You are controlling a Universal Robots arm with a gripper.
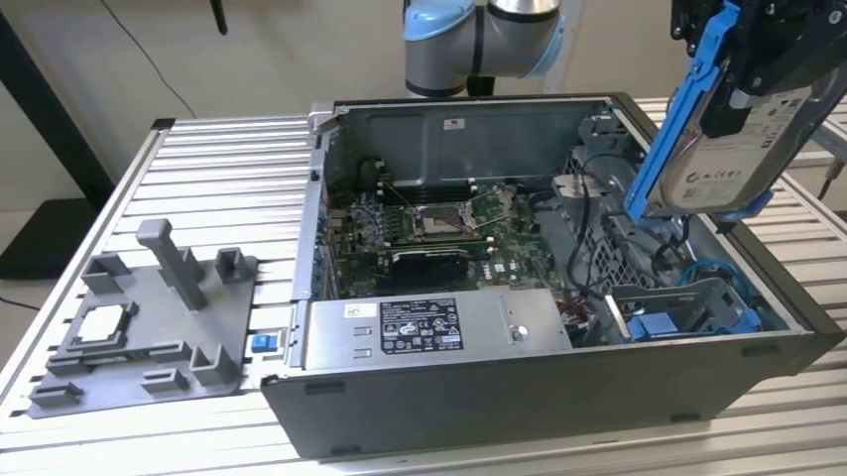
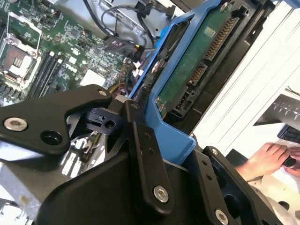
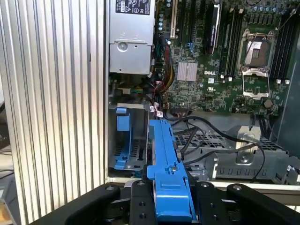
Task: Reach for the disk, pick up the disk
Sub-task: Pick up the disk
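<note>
Gripper (image 1: 755, 74) clamped on the disk (image 1: 725, 164), held upright above the open computer case (image 1: 530, 397), well clear of its drive bay (image 1: 681, 307). Risk of slipping: hold across the disk's broad faces only. Risk of snagging on loose black cables (image 3: 215, 136) just below. Inside the case: motherboard (image 1: 437, 223), boxed power supply (image 1: 437, 327), cables. Beside it on the surface (image 1: 225, 169), grey tray (image 1: 146, 337) holding a small square chip (image 1: 103, 325).

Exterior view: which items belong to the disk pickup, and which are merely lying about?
Job: silver metal disk in blue plastic frame; black gripper shut on it, lifted above the open grey computer case.
Lying about: grey plastic fixture tray; small square silver chip.
</note>
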